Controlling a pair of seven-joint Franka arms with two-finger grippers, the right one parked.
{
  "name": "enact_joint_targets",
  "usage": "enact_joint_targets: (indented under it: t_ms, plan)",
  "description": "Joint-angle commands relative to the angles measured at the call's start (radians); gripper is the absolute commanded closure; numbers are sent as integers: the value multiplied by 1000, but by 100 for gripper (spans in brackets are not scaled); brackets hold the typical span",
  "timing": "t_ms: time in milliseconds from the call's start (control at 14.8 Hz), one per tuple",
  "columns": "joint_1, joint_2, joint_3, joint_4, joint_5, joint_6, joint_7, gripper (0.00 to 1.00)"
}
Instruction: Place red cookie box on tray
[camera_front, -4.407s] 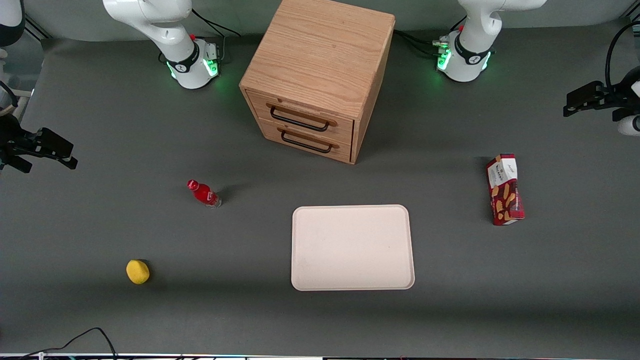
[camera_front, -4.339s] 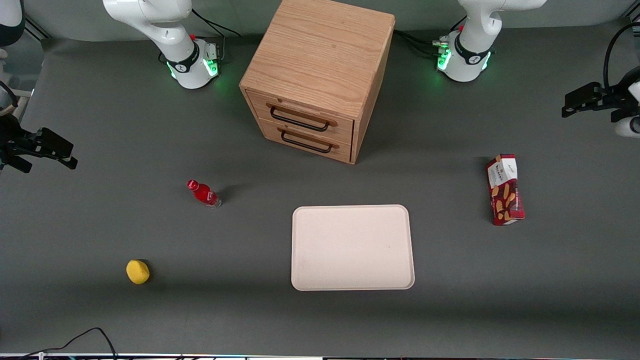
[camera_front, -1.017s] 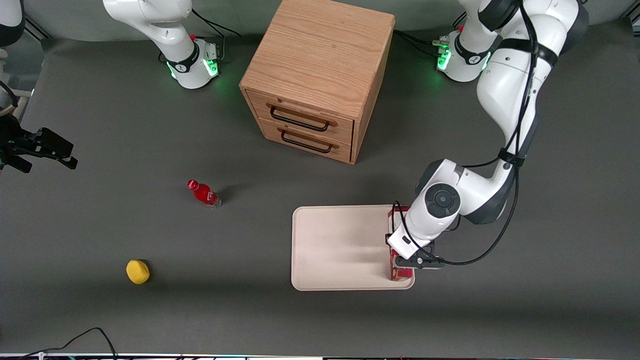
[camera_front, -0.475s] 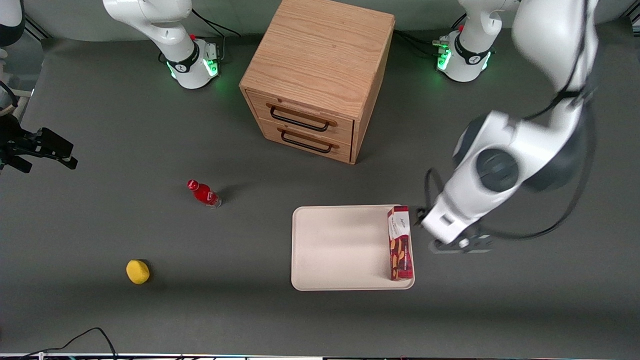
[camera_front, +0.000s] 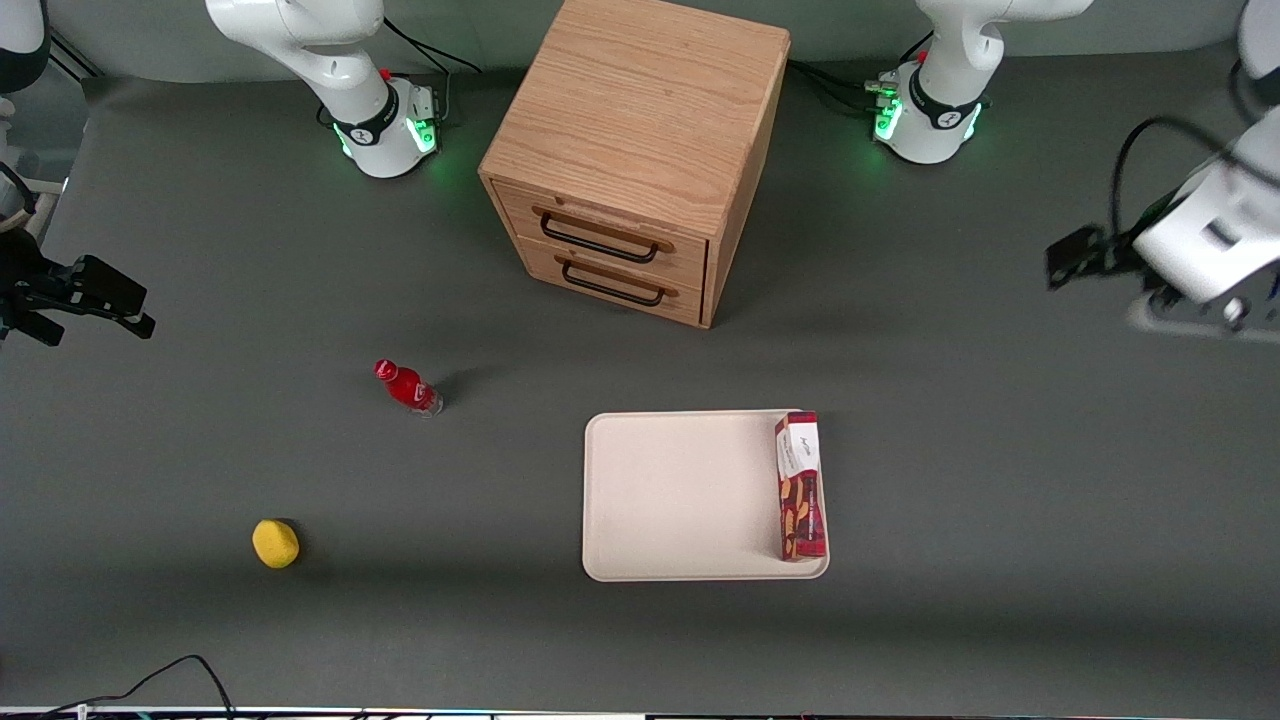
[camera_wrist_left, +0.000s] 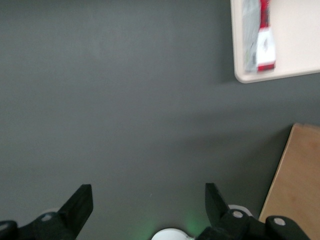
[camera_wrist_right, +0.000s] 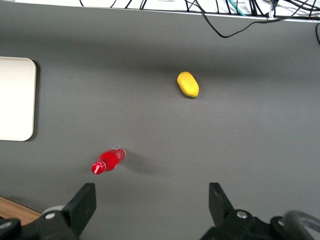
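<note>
Red cookie box (camera_front: 801, 487) lies on tray (camera_front: 680, 500); pincer (camera_wrist_left: 147, 207) spread wide, empty, at frame's right edge

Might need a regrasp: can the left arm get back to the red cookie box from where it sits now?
Probably yes. The gripper, open, hangs over bare table toward the working arm's end; nothing stands between it and the red cookie box on the tray.

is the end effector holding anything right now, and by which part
Nothing is held. The end effector is open and empty over bare table at the working arm's end; the red cookie box lies on the tray.
</note>
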Motion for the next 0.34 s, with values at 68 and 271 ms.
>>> enact_joint_targets:
  t_ms: [68,271]
  plan:
    - [-14,-220,39,-316,-10,107,28,0]
    - [-14,-134,42,-162,-8,-7,41,0]
